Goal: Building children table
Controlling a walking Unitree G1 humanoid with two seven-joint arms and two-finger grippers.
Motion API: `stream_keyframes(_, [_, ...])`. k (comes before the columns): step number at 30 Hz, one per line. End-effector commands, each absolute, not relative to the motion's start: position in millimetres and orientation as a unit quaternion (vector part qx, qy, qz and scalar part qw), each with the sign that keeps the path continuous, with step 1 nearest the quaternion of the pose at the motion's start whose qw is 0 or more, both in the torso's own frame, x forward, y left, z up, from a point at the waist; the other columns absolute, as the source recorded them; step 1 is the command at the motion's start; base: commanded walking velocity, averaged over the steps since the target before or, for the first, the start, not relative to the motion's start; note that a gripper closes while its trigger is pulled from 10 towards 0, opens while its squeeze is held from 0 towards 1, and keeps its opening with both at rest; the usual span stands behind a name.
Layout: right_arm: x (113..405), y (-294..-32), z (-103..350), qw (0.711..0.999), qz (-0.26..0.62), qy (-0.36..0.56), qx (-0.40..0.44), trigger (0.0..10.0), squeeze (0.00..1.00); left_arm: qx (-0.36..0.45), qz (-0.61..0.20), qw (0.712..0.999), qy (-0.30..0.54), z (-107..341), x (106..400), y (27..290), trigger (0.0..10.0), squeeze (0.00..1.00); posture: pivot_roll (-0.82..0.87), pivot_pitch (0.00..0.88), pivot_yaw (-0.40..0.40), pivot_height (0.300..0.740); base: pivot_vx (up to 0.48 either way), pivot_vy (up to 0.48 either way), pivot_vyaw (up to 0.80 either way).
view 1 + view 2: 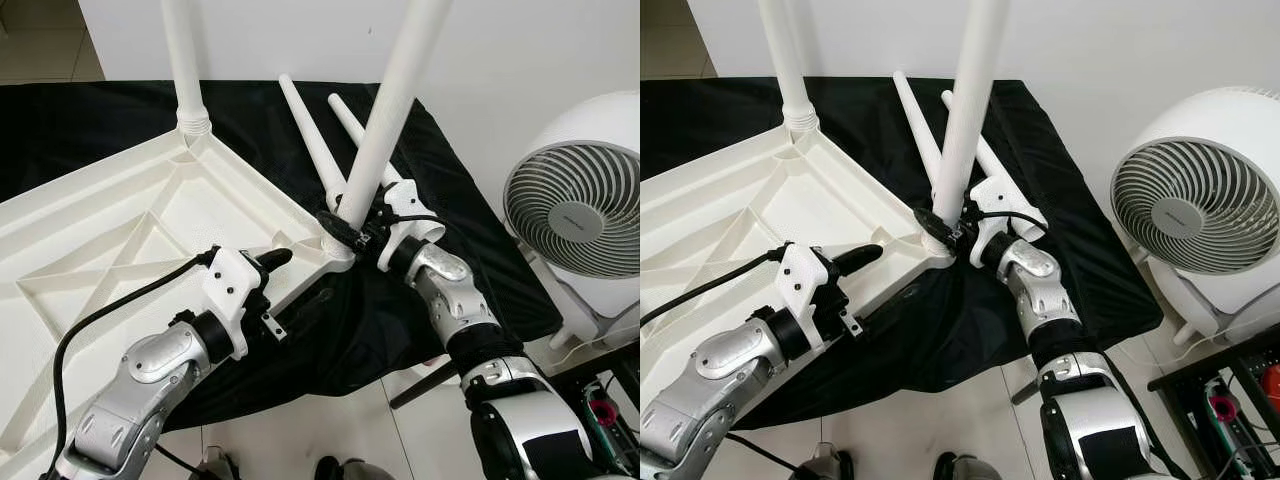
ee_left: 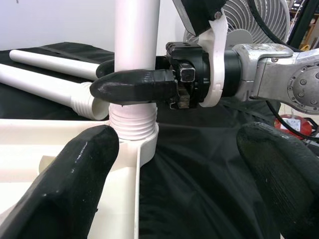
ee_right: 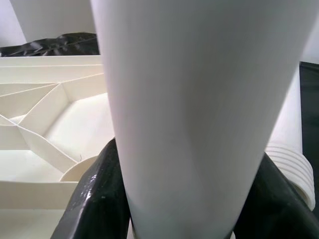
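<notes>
The white table top [image 1: 110, 250] lies upside down on a black cloth. One white leg [image 1: 185, 60] stands screwed into its far corner. A second leg [image 1: 395, 110] stands tilted in the near right corner socket, its threaded end [image 2: 133, 127] partly showing above the socket. My right gripper [image 1: 338, 222] is shut on this leg just above the thread, its black fingers [image 2: 134, 84] wrapped round it. My left gripper [image 1: 295, 283] is open beside the table's near edge, a short way from that corner and holding nothing. Two loose legs [image 1: 312, 135] lie on the cloth behind.
A white fan [image 1: 580, 210] stands on the floor at the right, close to my right arm. A dark rack [image 1: 1230, 400] sits at the lower right. A black cable [image 1: 110, 300] runs across the table top to my left wrist. The cloth [image 1: 470, 250] hangs over the edge.
</notes>
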State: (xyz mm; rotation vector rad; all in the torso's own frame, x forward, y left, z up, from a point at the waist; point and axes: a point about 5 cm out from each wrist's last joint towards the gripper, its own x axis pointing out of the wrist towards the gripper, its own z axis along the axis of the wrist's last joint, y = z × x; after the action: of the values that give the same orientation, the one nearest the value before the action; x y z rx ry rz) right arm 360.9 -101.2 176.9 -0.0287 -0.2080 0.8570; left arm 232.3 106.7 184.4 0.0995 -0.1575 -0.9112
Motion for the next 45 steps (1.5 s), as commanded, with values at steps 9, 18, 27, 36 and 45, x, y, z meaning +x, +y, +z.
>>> stream_keyframes(9, [358.8,-105.1,164.8,0.928,0.364,-0.082,-0.012,10.0,0.0,0.048,-0.441,0.893,-0.077,183.8,229.8,103.7,10.0,0.0,0.16,0.129,-0.117,0.74,0.0,0.0,0.0])
stream_keyframes(18, [355.5,-96.9,154.4,0.964,0.26,-0.056,0.016,10.0,0.0,0.047,-0.446,0.89,-0.077,182.9,228.3,102.1,10.0,0.0,0.15,0.124,-0.117,0.74,0.0,0.0,0.0])
stream_keyframes(27, [345.1,-84.7,149.1,0.991,0.127,-0.039,0.032,10.0,0.0,0.047,-0.452,0.888,-0.075,182.1,226.7,101.4,10.0,0.0,0.15,0.124,-0.116,0.74,0.0,0.0,0.0])
stream_keyframes(36, [328.5,-62.0,143.8,0.995,0.091,-0.022,0.038,10.0,0.0,0.047,-0.455,0.886,-0.074,181.9,226.4,100.8,10.0,0.0,0.15,0.12,-0.115,0.74,0.0,0.0,0.0])
stream_keyframes(45, [328.9,-70.4,142.9,0.993,0.102,-0.012,0.054,10.0,1.0,0.047,-0.455,0.886,-0.074,181.3,226.1,100.7,10.0,0.0,0.15,0.116,-0.117,0.74,0.0,0.0,0.0])
